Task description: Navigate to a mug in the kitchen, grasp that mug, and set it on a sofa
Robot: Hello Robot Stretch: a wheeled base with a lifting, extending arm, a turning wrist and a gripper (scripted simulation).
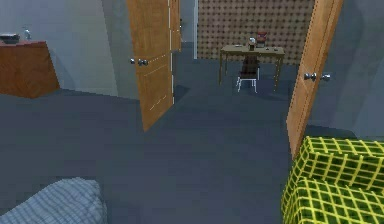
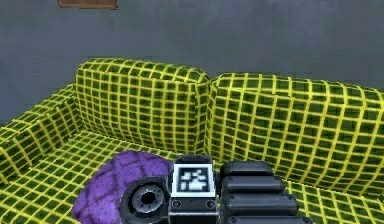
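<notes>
in the arm side view a yellow-green checked sofa (image 2: 300, 120) stood against a grey wall (image 2: 250, 35), with two back cushions side by side and an armrest at the view's left. a purple cushion (image 2: 112, 183) lay on the seat, near the bottom of the view. the arm (image 2: 255, 195) rose from the bottom edge with a white marked square (image 2: 195, 180) at its end. left of the square sat the gripper (image 2: 146, 201), its dark body in front of the purple cushion. its far end could not be made out, so i could not tell whether it held anything, nor where the mug was. a brown picture frame (image 2: 88, 4) hung at the top left.

in the forward view a corner of the sofa (image 1: 335, 180) stood at the near right on a dark blue floor (image 1: 200, 150). a wooden door (image 1: 150, 60) stood open left of the middle and a second door (image 1: 315, 70) at the right. between them, far off, a small table (image 1: 252, 49) stood with a chair (image 1: 247, 80) before it. a reddish cabinet (image 1: 25, 68) stood at the far left.
</notes>
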